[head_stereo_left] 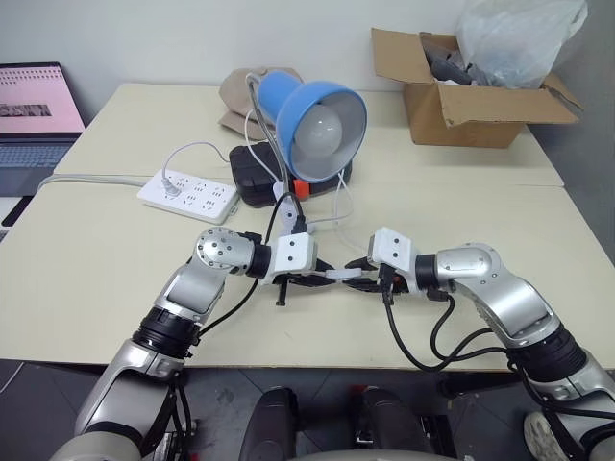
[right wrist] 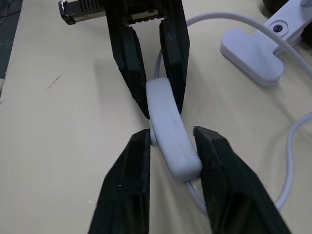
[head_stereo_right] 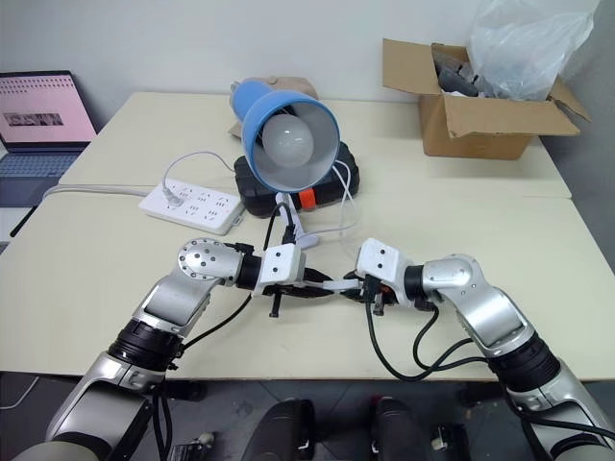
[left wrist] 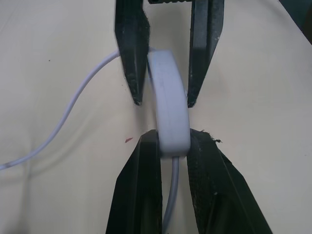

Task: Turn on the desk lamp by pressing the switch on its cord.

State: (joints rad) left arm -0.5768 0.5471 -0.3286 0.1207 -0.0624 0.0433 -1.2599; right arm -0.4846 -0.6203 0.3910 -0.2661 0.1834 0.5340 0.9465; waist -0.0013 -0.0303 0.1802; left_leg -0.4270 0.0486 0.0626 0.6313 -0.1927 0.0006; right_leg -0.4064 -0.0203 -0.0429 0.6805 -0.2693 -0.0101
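The blue desk lamp stands at mid-table with its white bulb facing me; the bulb looks unlit. Its thin white cord runs down to the small white switch, which is held just above the table between both grippers. My left gripper is shut on one end of the switch. My right gripper comes from the opposite side, and its fingers are closing around the switch's other end. The lamp's white clip base lies on the table just behind.
A white power strip lies left of the lamp, with a black case under the shade. At the back right stands an open cardboard box, and a laptop sits at the far left.
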